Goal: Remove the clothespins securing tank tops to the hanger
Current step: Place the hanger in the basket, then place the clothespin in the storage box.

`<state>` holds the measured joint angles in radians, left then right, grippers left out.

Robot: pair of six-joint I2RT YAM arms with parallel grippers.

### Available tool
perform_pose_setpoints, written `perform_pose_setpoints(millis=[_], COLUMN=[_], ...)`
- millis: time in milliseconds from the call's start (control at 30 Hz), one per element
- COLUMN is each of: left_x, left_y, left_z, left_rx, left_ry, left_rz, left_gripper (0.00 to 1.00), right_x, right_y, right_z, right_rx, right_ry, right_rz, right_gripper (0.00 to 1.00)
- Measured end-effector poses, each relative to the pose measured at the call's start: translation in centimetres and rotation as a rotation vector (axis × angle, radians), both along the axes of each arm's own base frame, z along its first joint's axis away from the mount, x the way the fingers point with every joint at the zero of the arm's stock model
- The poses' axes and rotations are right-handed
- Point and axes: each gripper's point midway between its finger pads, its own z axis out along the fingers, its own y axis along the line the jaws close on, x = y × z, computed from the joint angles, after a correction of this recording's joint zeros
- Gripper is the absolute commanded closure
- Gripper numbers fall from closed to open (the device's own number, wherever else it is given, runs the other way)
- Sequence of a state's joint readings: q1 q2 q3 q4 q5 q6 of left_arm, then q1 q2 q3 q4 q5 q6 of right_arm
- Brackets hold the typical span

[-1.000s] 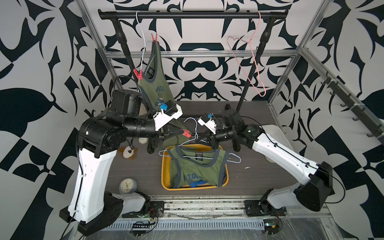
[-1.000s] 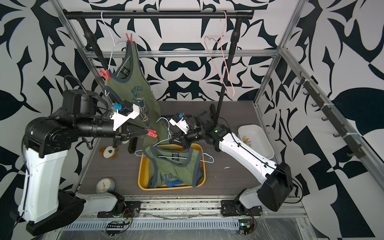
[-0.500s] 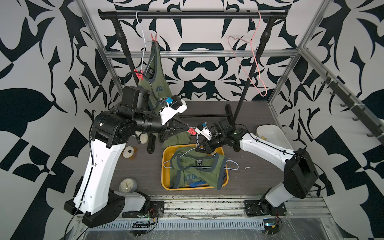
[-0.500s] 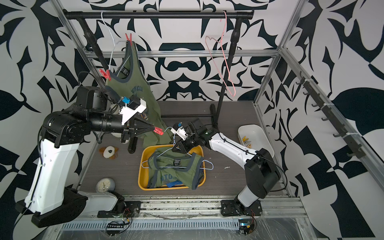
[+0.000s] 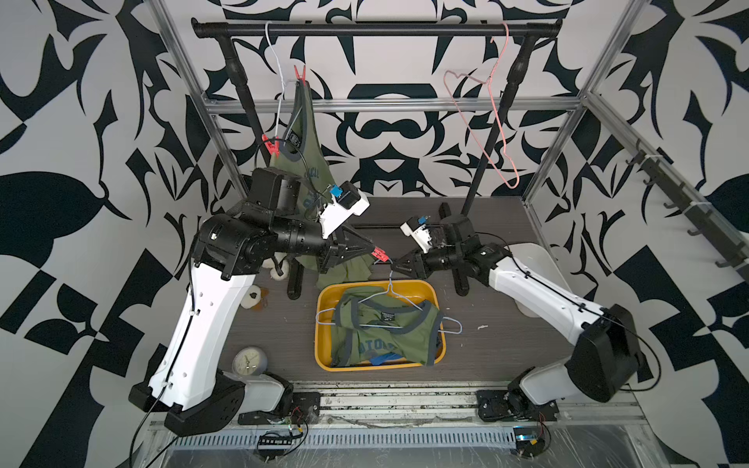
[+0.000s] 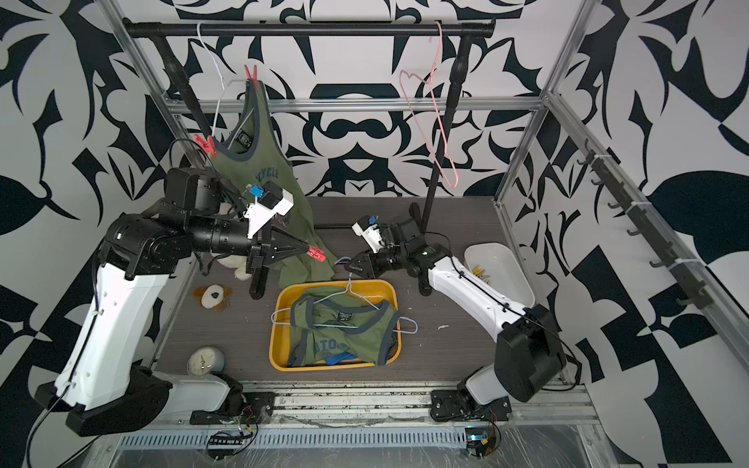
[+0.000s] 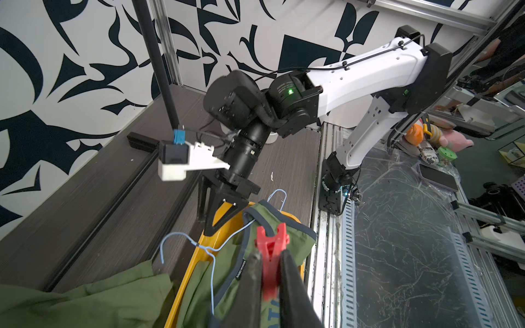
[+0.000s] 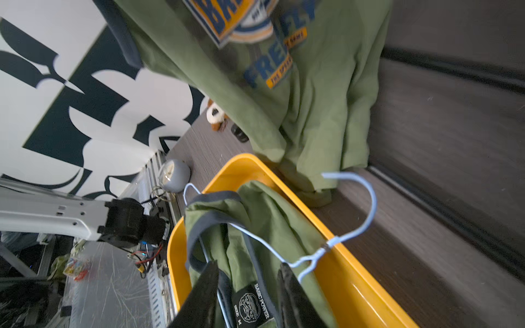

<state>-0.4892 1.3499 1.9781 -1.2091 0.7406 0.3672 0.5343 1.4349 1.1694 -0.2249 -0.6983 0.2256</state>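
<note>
Down in the yellow bin [image 5: 320, 324] lie the blue hanger [image 5: 391, 289] and its binned tank top [image 5: 385, 328]; a second ago the hanger was still held by the right end effector [image 5: 399, 265]. That end effector has since opened. The right wrist view shows its jaws moderately apart and holding nothing, with the hanger's twisted neck just beside one finger [image 8: 287, 284]; whether they touch I cannot tell.

The left end effector [image 5: 375, 253] remains pinched narrowly on the held clothespin [image 7: 271, 241], a red one now free of any cloth, above the bin's far rim. The two end effectors' tips are near each other.

On the rail [image 5: 377, 29], the hanging tank top [image 5: 300, 133] is pinned to a white hanger [image 5: 275, 60] by the top clothespin [image 5: 299, 73] and the side clothespin [image 5: 270, 146], both red. Its hem drapes down just behind the bin.

One hanger arm juts over the bin's rim on the right arm's side, and beyond it the worktop [image 5: 486, 336] lies bare. The rack's black feet stand close on either side of the bin's far edge.
</note>
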Motion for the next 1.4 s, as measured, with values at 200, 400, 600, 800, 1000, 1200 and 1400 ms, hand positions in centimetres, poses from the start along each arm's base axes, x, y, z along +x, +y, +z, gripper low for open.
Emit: perform_pose_setpoints(millis=[200,400,600,800,1000,1200,1400], left_x=[1.1,1.8,1.8,1.4,1.0,1.2,1.2], left_y=[-0.6,-1.1,-1.0,-1.1,-1.3,-1.5,-1.6], left_z=[0.2,1.0,2.1,3.1,3.8,3.8,3.8], left_rx=[-0.025,-0.059,-0.119,-0.172,-0.205,-0.211,-0.211], left_ry=[0.037,0.073,0.127,0.169,0.191,0.206,0.212], left_rz=[0.028,0.046,0.036,0.007,-0.024,-0.031,-0.034], left_gripper=[0.87,0.86,0.84,0.83,0.82,0.8,0.77], right_x=[-0.9,-4.7,-7.3,-7.1,-7.6,-9.1,-9.9], right_y=[-1.0,-2.7,-3.6,-2.3,-0.9,-0.4,0.0], right_z=[6.4,13.5,18.5,18.8,19.7,21.1,21.5], right_rx=[0.144,0.341,0.5,0.555,0.581,0.615,0.627], right_ry=[-0.12,-0.234,-0.298,-0.235,-0.204,-0.233,-0.23], right_rz=[-0.043,-0.033,0.013,0.06,0.116,0.166,0.194], right_gripper=[0.63,0.61,0.59,0.56,0.56,0.56,0.55])
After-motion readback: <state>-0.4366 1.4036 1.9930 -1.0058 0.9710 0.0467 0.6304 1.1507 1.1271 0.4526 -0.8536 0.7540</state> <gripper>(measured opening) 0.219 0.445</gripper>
